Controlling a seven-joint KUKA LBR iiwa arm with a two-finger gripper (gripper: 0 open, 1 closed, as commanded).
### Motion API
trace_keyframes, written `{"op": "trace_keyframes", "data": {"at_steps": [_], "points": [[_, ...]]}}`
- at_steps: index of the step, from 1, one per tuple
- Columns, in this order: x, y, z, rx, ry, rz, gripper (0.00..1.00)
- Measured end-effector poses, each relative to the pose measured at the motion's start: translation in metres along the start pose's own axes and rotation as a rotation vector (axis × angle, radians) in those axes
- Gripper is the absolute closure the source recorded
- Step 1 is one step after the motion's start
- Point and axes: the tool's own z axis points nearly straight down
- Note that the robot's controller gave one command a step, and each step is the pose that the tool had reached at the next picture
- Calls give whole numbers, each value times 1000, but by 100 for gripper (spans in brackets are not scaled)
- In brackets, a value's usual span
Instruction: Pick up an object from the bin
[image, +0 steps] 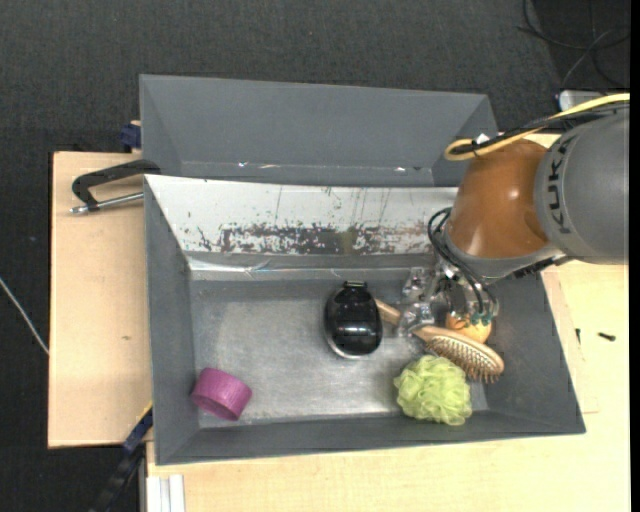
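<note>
The two-finger gripper (432, 300) stood low inside the grey metal bin (166, 320), at about 3 o'clock of the bin floor, below the orange wrist cover. Whether it was open or closed could not be told, as the mechanism was cluttered by cables and metal parts. Nothing was seen held in it. The nearest things were an oval wooden hairbrush (466, 352), lying just beside the gripper at its 5 o'clock, and a glossy black rounded plastic object (352, 320) near the floor centre, at the gripper's 9 o'clock. A fluffy lime-green puff (433, 390) touched the brush at 5 o'clock of the floor. A small purple cylinder (221, 392) lay well apart at 8 o'clock. The step in hand was judged to be the descent onto one of the two nearest things. To perform it well, the gripper should be centred over a single thing. The brush's narrow part should be spanned across its width, not along it. The slippery black dome would probably squeeze out unless gripped at its widest part.
</note>
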Motion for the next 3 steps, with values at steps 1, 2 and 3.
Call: {"op": "trace_keyframes", "data": {"at_steps": [1,2,3], "points": [[4,1,-9,1,4,5,100],[2,4,-73,-3,3,10,100],[-1,9,-134,-2,0,24,100]]}}
